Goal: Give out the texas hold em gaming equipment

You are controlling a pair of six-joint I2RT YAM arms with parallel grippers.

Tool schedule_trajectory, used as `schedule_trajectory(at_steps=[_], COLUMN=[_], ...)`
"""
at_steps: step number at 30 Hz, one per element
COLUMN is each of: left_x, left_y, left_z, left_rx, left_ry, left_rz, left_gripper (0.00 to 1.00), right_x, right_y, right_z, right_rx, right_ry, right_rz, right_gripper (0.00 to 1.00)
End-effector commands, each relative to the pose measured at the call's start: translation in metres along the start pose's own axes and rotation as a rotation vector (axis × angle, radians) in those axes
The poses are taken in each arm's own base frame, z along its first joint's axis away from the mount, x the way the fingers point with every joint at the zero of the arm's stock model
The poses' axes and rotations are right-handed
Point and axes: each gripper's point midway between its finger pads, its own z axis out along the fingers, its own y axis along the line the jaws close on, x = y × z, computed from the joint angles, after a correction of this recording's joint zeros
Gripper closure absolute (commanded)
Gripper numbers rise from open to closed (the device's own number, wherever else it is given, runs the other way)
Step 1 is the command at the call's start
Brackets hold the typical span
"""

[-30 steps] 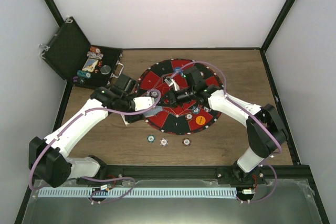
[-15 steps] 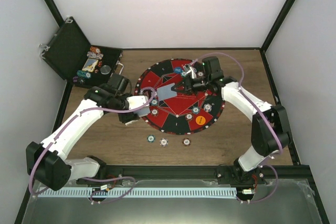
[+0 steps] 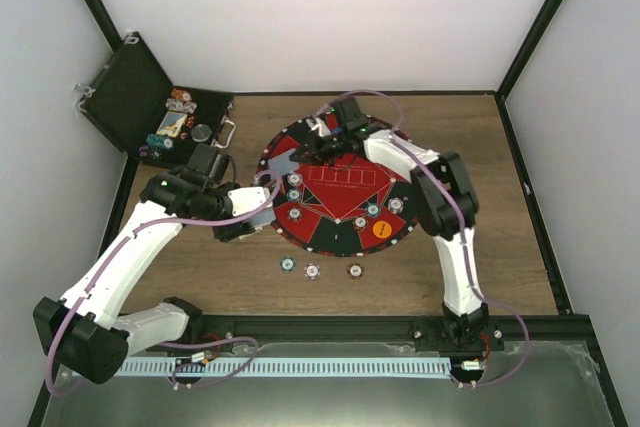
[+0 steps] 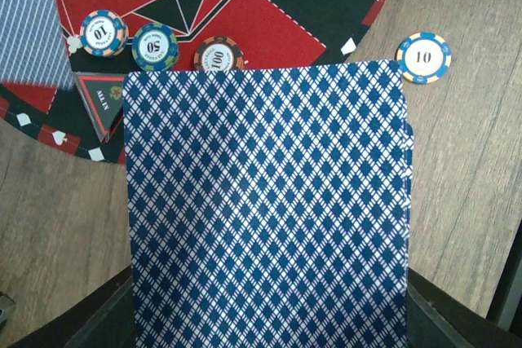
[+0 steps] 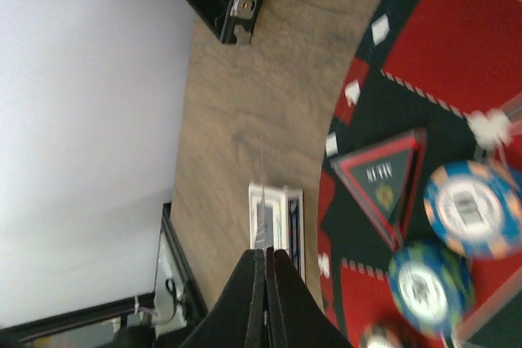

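My left gripper [image 3: 240, 225] is off the mat's left edge, shut on a deck of blue-patterned playing cards [image 4: 265, 201] that fills the left wrist view. My right gripper [image 3: 306, 145] is over the upper left of the red-and-black mat [image 3: 340, 187]. Its jaws [image 5: 267, 252] are shut on a single card, seen edge-on. That grey-blue card [image 3: 283, 160] hangs over the mat's left rim [image 4: 28, 22]. Three striped chips [image 3: 295, 197] lie on the mat's left, also seen in the left wrist view [image 4: 155, 45]. Three more chips [image 3: 372, 210] and an orange button [image 3: 381, 230] lie on its right.
Three chips [image 3: 312, 270] lie on the wooden table in front of the mat. The open black case [image 3: 185, 127] with more chips stands at the back left, against the wall. A triangular "ALL IN" marker [image 5: 383, 181] sits on the mat by the left chips.
My right gripper has swung from the mat's centre to its upper left, carrying a card. My left gripper has drawn back leftward with the deck.
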Motion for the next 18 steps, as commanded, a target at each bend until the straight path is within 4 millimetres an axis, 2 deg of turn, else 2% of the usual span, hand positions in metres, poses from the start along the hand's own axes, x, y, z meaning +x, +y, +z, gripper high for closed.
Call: schedule_trajectory(at_steps=[1, 4, 7, 8, 9, 15, 18], left_x=[-0.001, -0.003, -0.005, -0.006, -0.006, -0.005, -0.006], left_y=[-0.004, -0.003, -0.003, -0.003, -0.003, -0.003, -0.003], left_z=[-0.005, -0.004, -0.005, -0.005, -0.005, -0.002, -0.001], left_rx=[0.019, 0.024, 0.028, 0.028, 0.028, 0.035, 0.043], left_ry=[-0.017, -0.020, -0.025, -0.025, -0.025, -0.025, -0.025], left_rz=[0.001, -0.006, -0.005, -0.006, -0.006, -0.008, -0.014], left_gripper=[0.96, 0.96, 0.96, 0.96, 0.96, 0.96, 0.96], right_x=[-0.014, -0.021, -0.028, -0.026, -0.025, -0.034, -0.037], right_y=[0.001, -0.012, -0.019, -0.034, -0.040, -0.051, -0.047], right_z=[0.049, 0.074, 0.089, 0.097, 0.100, 0.092, 0.084], right_rx=[0.048, 0.070, 0.091, 0.113, 0.129, 0.249, 0.286], right_ry=[0.025, 0.043, 0.041, 0.051, 0.053, 0.010, -0.004], right_rz=[-0.014, 0.004, 0.003, 0.020, 0.023, -0.031, -0.068], right_gripper=[0.99, 0.99, 0.99, 0.99, 0.99, 0.99, 0.86])
